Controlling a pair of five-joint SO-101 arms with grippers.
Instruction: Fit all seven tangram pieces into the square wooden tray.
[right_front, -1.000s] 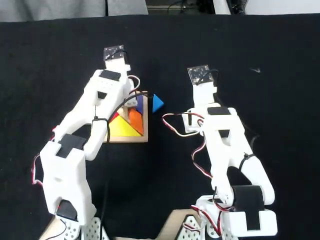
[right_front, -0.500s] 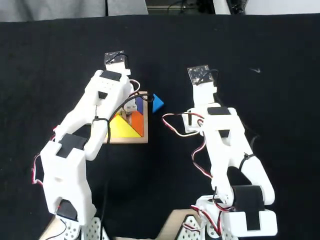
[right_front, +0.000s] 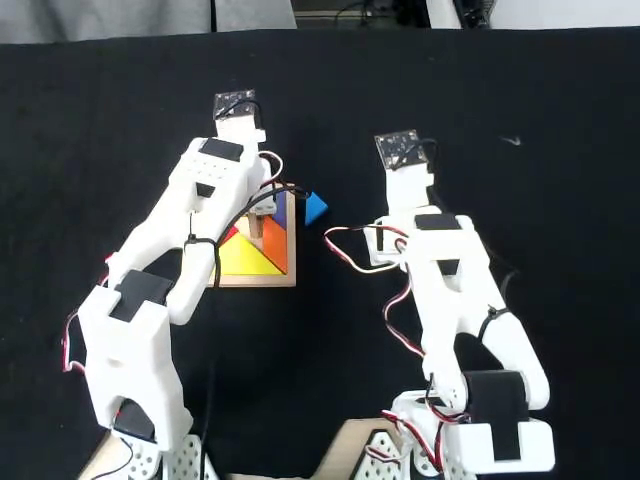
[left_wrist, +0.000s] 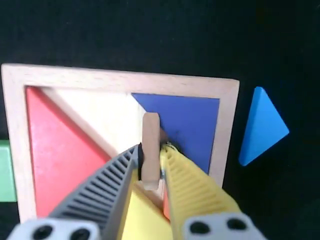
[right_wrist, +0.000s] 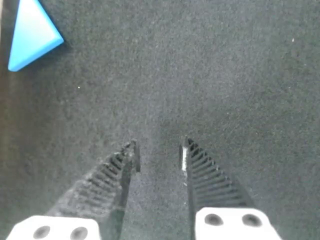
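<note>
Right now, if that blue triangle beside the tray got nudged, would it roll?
Probably not: the blue triangle looks flat and rigid, so it should slide or pivot. The black cloth under it may drag slightly. Its angled sides could slip from a pinch.

Left end effector (left_wrist: 151, 152) clamps wooden piece (left_wrist: 150, 131); right end effector (right_wrist: 159, 150) parted

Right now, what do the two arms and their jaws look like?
The left arm and right arm are white shells with black servo blocks and red, white, black cables. Left jaws: one grey, one yellow, ribbed. Right jaws: both dark, ribbed.
</note>
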